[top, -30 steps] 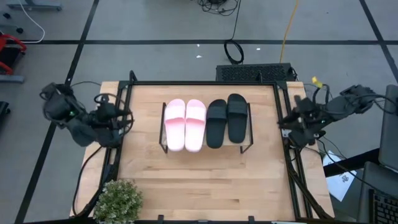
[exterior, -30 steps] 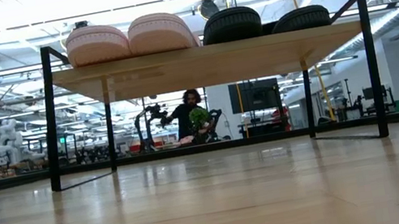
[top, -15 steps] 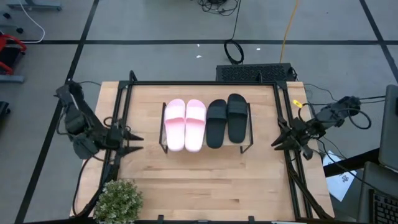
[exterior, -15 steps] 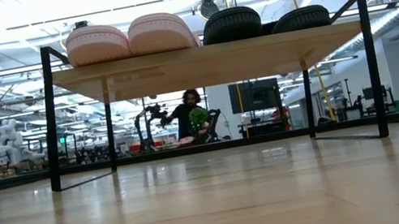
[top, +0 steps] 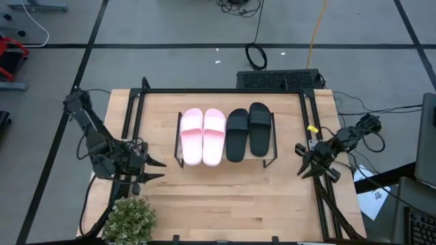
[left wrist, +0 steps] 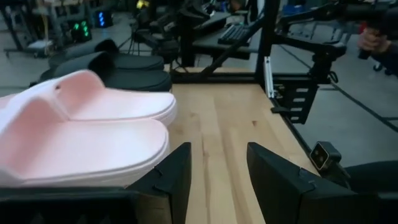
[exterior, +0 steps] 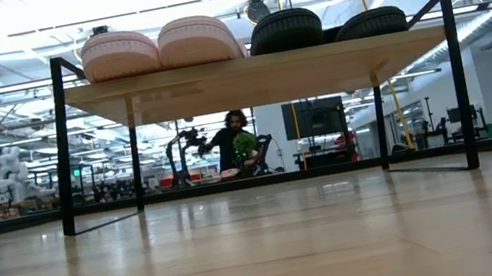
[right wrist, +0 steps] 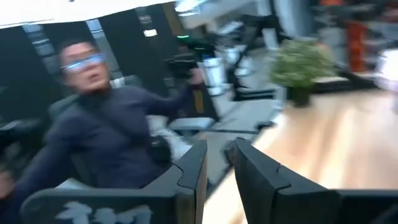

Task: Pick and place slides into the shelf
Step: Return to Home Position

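Observation:
Four slides lie side by side on the shelf (top: 178,158), soles resting on its wooden board. The pink pair (top: 202,136) is on the left and the black pair (top: 248,131) on the right. The low view shows the pink pair (exterior: 159,47) and the black pair (exterior: 323,25) on top of the shelf (exterior: 256,77). My left gripper (top: 155,170) hangs open near the table's left edge, left of the shelf and pointing at it. Its wrist view shows the pink slides (left wrist: 87,130) and black slides (left wrist: 112,62) ahead. My right gripper (top: 303,161) is open by the table's right edge.
A potted plant (top: 129,218) stands at the table's near left corner, close to my left arm. Black frame rails (top: 319,197) run along both side edges of the table. A person in a dark top (right wrist: 106,137) shows beyond the table in the right wrist view.
Both arms have unfolded from beside the table's side edges. Each gripper has swung toward the near edge and a little inward toward the shelf. The slides and the shelf have stayed where they were.

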Motion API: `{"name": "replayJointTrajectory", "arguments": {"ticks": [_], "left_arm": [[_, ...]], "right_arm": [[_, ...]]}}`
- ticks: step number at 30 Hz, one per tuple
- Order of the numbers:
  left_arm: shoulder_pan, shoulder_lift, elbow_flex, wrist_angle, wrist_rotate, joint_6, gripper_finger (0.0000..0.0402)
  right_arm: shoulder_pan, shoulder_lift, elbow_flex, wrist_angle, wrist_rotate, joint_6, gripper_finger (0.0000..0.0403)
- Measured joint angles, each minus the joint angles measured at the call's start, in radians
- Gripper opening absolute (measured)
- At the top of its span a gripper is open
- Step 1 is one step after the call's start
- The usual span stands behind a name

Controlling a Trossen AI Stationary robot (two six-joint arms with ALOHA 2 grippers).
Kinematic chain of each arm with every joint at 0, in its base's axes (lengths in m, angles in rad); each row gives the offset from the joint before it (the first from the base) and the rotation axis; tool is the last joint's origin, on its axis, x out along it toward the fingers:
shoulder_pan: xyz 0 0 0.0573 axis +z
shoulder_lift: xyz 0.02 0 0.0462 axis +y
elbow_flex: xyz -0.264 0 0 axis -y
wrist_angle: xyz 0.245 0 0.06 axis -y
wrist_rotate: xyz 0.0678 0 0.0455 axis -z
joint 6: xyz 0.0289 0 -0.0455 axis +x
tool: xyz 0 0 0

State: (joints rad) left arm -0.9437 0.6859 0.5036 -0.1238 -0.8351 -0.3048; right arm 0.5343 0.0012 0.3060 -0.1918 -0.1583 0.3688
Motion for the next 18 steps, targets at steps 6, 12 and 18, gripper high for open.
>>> {"name": "replayJointTrajectory", "arguments": {"ticks": [6,12,18], "left_arm": [[0.063,-0.002,-0.106,0.246,0.151,0.16,0.0152],[0.109,-0.012,-0.212,0.402,0.329,0.217,0.0152],[0.112,-0.013,-0.351,0.579,0.338,0.172,0.0152]], "right_arm": [[0.0,0.0,-0.072,0.197,-0.234,-0.052,0.0068],[0.0,0.001,-0.106,0.229,-0.318,-0.076,0.0068],[0.0,0.001,-0.143,0.234,-0.317,-0.084,0.0068]]}}
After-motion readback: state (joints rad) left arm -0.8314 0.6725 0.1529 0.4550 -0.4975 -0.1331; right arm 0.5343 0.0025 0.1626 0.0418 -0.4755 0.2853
